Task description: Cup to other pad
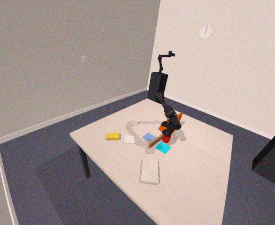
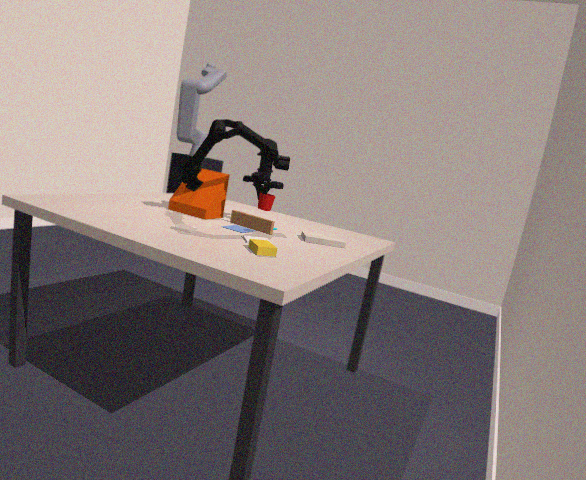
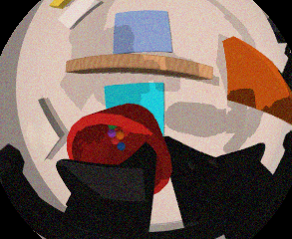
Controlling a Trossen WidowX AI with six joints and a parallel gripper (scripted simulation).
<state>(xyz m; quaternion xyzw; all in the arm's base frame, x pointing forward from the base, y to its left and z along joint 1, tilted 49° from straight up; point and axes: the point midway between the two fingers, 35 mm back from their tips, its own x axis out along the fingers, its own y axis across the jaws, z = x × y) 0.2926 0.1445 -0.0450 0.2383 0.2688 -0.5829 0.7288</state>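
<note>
The red cup is held in the air by its wall, roughly upright. My gripper is shut on it. Several small marbles lie inside the cup in the wrist view. The cyan pad lies below and close to the cup, partly hidden by it in the wrist view. The blue pad lies bare on the other side of the wooden wall.
The low wooden wall stands between the pads. An orange wedge-shaped block stands near the arm. A yellow block, a white flat piece and a pale slab lie farther off.
</note>
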